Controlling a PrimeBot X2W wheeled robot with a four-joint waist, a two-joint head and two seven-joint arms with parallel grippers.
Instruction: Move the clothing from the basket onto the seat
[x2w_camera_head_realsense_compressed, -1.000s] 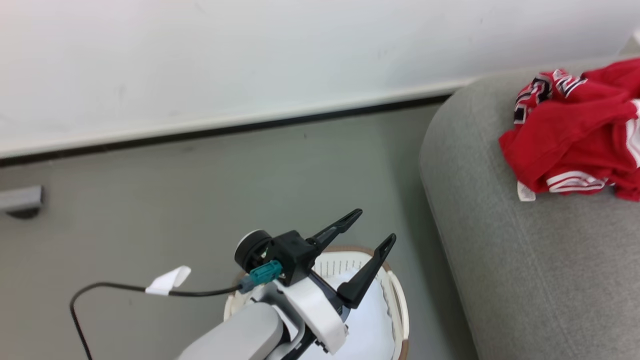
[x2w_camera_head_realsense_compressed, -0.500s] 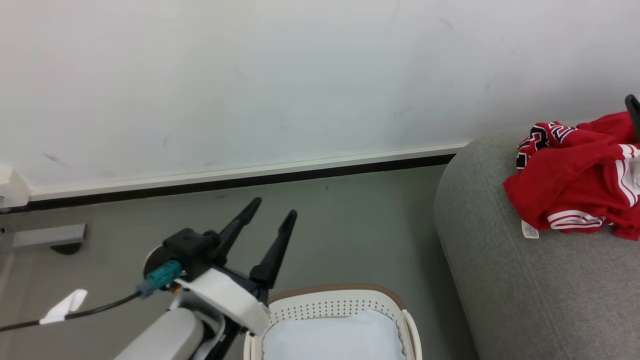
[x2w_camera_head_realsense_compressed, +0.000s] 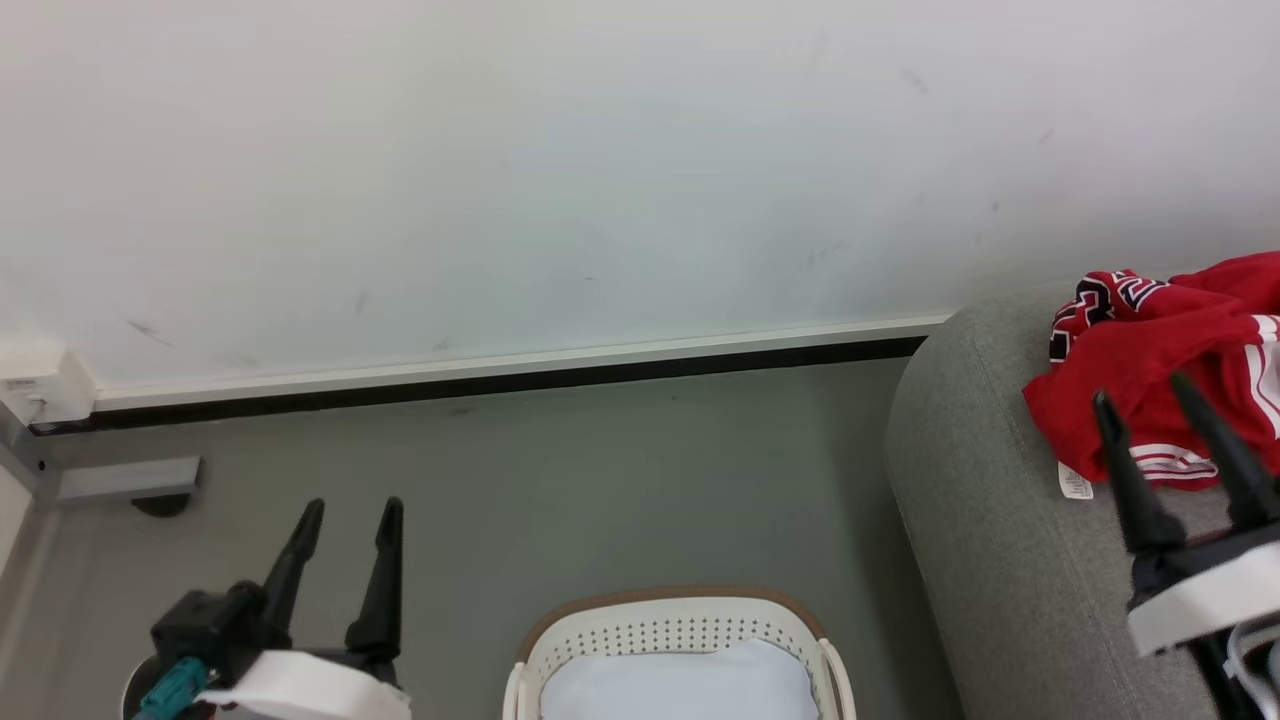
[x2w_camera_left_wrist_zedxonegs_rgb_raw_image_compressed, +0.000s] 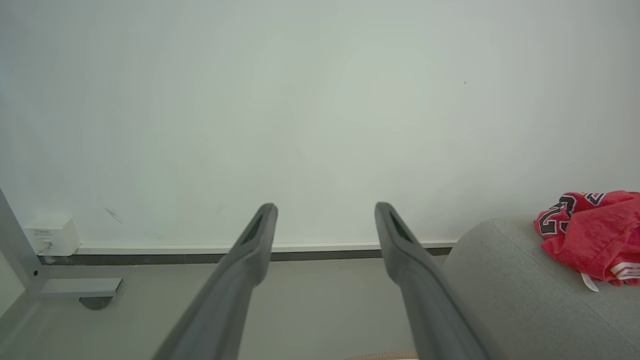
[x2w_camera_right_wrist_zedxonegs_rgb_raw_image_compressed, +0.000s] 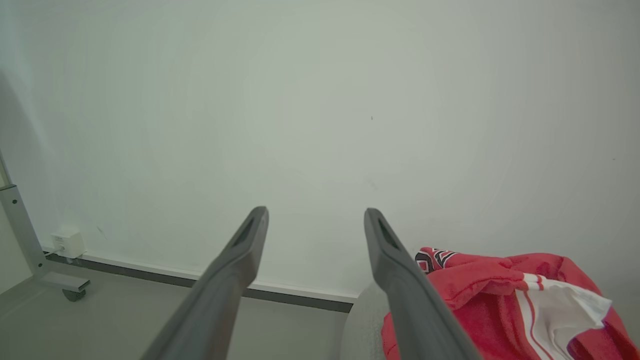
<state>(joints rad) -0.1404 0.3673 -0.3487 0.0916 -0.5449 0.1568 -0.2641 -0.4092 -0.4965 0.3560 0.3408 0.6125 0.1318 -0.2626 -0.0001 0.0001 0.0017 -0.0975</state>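
Note:
The red jersey (x2w_camera_head_realsense_compressed: 1160, 360) lies crumpled on top of the grey sofa's rounded arm (x2w_camera_head_realsense_compressed: 990, 520), its white tag hanging at the lower left; the jersey (x2w_camera_left_wrist_zedxonegs_rgb_raw_image_compressed: 595, 235) and the sofa arm (x2w_camera_left_wrist_zedxonegs_rgb_raw_image_compressed: 505, 280) also show in the left wrist view, and the jersey (x2w_camera_right_wrist_zedxonegs_rgb_raw_image_compressed: 500, 305) in the right wrist view. The cream basket (x2w_camera_head_realsense_compressed: 680, 625) with its brown rim stands on the floor at the bottom centre, holding a pale bluish-white sheet (x2w_camera_head_realsense_compressed: 680, 690). My left gripper (x2w_camera_head_realsense_compressed: 348, 507) is open at the lower left, over bare floor. My right gripper (x2w_camera_head_realsense_compressed: 1142, 388) is open at the lower right, in front of the jersey.
A white wall with a dark baseboard (x2w_camera_head_realsense_compressed: 500, 380) runs across the back. A grey metal leg with a caster (x2w_camera_head_realsense_compressed: 130, 485) and a white wall box (x2w_camera_head_realsense_compressed: 40, 385) sit at the far left. Grey floor (x2w_camera_head_realsense_compressed: 620, 470) lies between basket and wall.
The head camera has tilted up, shifting the whole picture. My left arm has drawn back to the lower left, away from the basket. My right gripper has come into view, open, below the jersey.

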